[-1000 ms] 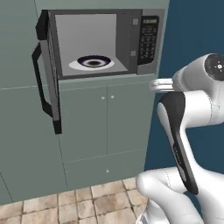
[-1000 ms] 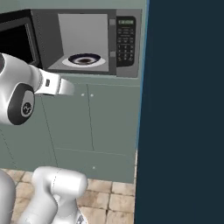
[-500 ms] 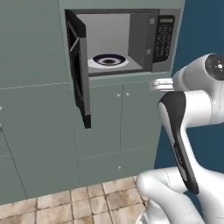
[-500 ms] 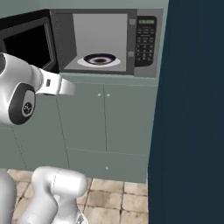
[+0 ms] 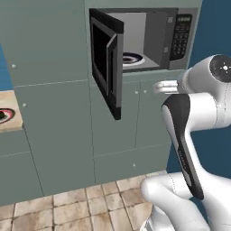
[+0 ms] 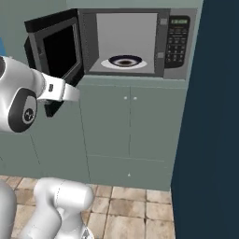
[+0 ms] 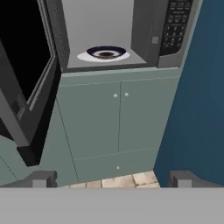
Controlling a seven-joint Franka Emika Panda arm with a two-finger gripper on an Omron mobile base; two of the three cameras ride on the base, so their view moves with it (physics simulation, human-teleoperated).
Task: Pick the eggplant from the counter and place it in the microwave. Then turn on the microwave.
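Note:
The microwave is built in above grey-green cabinet fronts. Its door hangs wide open to the left, and a dark-rimmed plate lies inside. My gripper is open and holds nothing; it faces the cabinets below the oven, well short of them. An end of the counter shows at the far left. On it lies a dark lump on a red-rimmed plate, cut by the frame edge, and I cannot tell whether it is the eggplant.
A dark blue wall stands just right of the microwave. Grey-green cabinet doors fill the space below and to the left. Tiled floor runs along the bottom.
The whole picture has slid right in both base views, so the base has driven left. The counter's end has come into the left base view. The arm keeps its pose and the gripper stays open.

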